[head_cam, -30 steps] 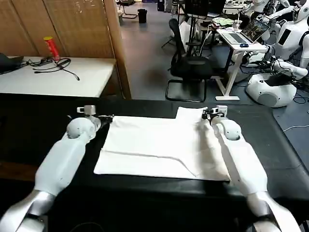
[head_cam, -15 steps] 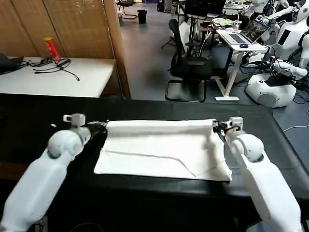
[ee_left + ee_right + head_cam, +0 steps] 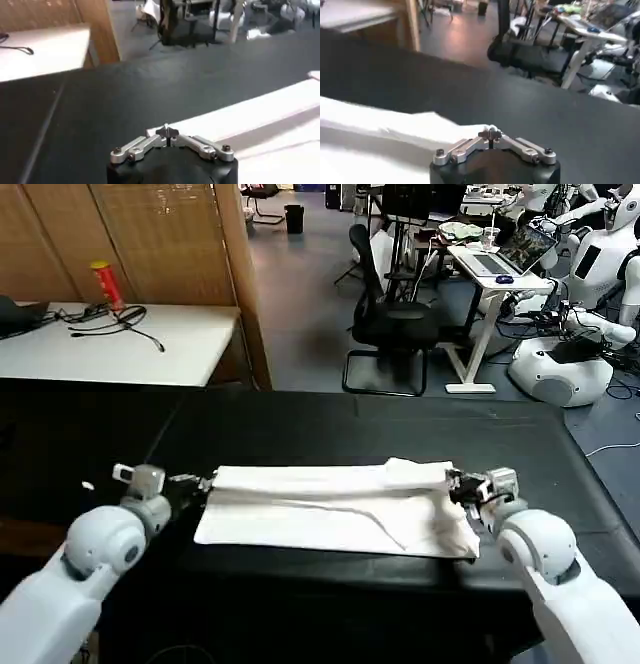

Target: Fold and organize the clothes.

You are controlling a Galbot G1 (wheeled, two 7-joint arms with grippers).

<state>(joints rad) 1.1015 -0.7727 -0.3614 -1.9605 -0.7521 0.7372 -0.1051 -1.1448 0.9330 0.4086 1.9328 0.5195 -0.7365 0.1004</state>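
White T-shirt [image 3: 330, 509] is held folded on black table [image 3: 300, 419]; left gripper [image 3: 205, 483] and right gripper [image 3: 452, 481] are pinched on its far edge. No print is legible.

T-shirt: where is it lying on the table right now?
In the head view the T-shirt lies across the middle of the black table, toward its near edge, pinched at its far fold between the left gripper and right gripper.

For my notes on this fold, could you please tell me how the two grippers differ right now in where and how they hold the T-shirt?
The left gripper pinches the T-shirt at its left end; the right gripper pinches the right end. By the left gripper the folded edge lies flat and straight; by the right gripper the cloth bunches into a raised lump. Both are shut on the shirt's far edge, low over the black table.
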